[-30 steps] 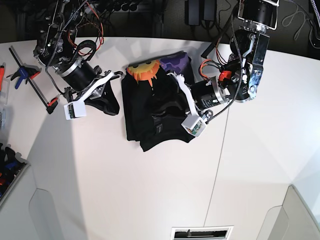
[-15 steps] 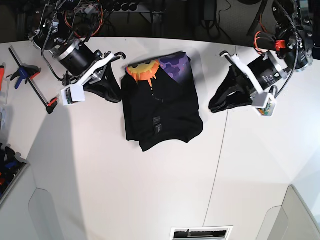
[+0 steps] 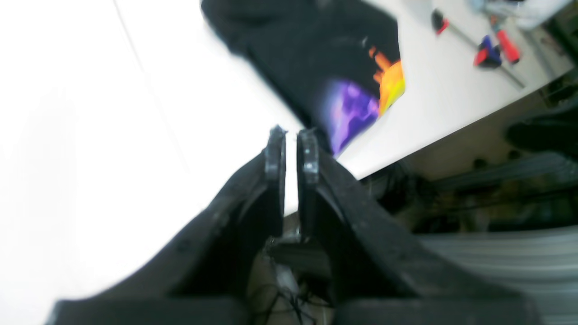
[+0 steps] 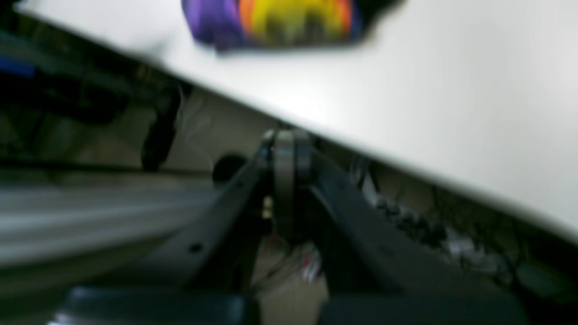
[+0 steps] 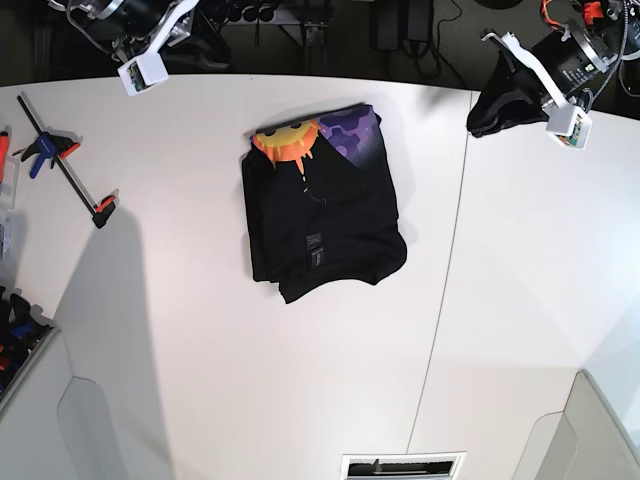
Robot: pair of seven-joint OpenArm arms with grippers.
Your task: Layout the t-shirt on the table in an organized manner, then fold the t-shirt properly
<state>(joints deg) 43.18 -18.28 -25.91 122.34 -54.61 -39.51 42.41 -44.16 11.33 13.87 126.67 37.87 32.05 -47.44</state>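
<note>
Both arms have pulled back to the bench's (image 5: pixel 200 380) far corners, leaving the folded t-shirt (image 5: pixel 322 215); left fingers (image 3: pixel 274 151) barely apart, right fingers (image 4: pixel 285 149) pressed together, both empty.

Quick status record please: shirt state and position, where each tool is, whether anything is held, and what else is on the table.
t-shirt: folded into a compact black bundle, orange and purple print showing at its far edge
table: white, shirt lies near its middle
left tool: off the shirt, over the table's far edge, narrow gap between its fingers, holding nothing
right tool: beyond the far edge, shut, empty
clamps: lying apart from the shirt
</note>
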